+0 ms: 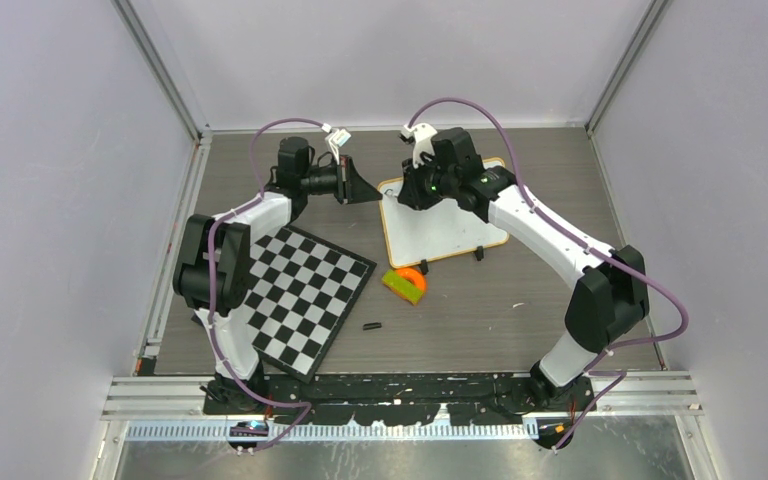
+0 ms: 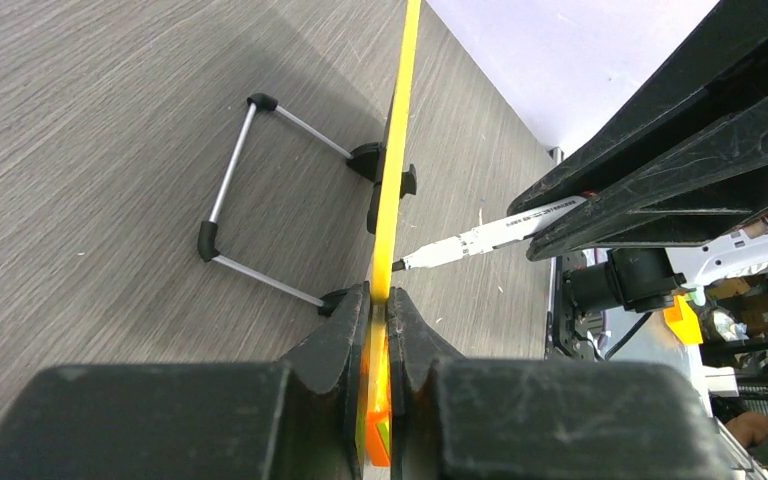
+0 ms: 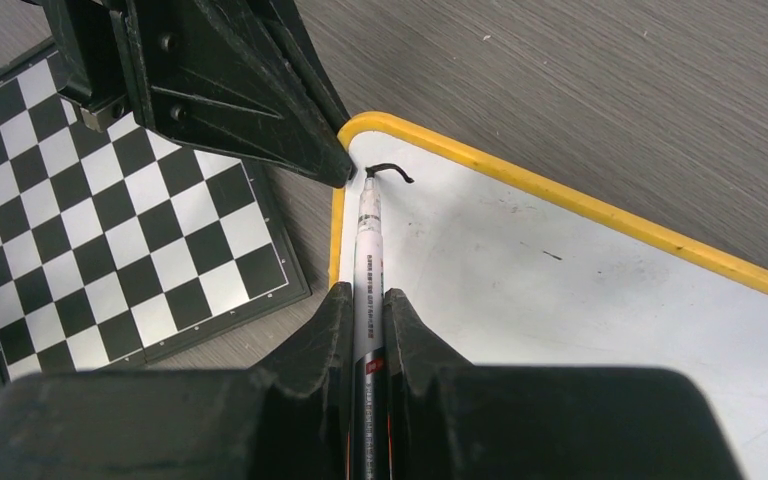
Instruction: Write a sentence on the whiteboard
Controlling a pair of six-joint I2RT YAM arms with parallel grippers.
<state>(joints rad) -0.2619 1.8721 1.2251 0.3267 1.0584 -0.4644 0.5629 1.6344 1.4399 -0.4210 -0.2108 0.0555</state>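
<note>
The whiteboard (image 1: 445,228) lies tilted at the back middle, white with a yellow-looking frame (image 3: 560,195). My left gripper (image 2: 381,292) is shut on the board's frame edge (image 2: 400,120) at its far-left corner. My right gripper (image 3: 365,292) is shut on a white marker (image 3: 368,250). The marker's tip touches the board just inside that corner. The only writing I see is a short curved dark stroke (image 3: 392,172) at the tip. In the top view the left gripper (image 1: 365,190) and right gripper (image 1: 412,190) nearly meet.
A black-and-white chequered board (image 1: 300,295) lies left of the whiteboard, close to its edge (image 3: 110,220). An orange and green block (image 1: 405,283) and a small black cap (image 1: 371,326) lie in front. The board's wire stand (image 2: 230,190) sticks out behind. Walls enclose the table.
</note>
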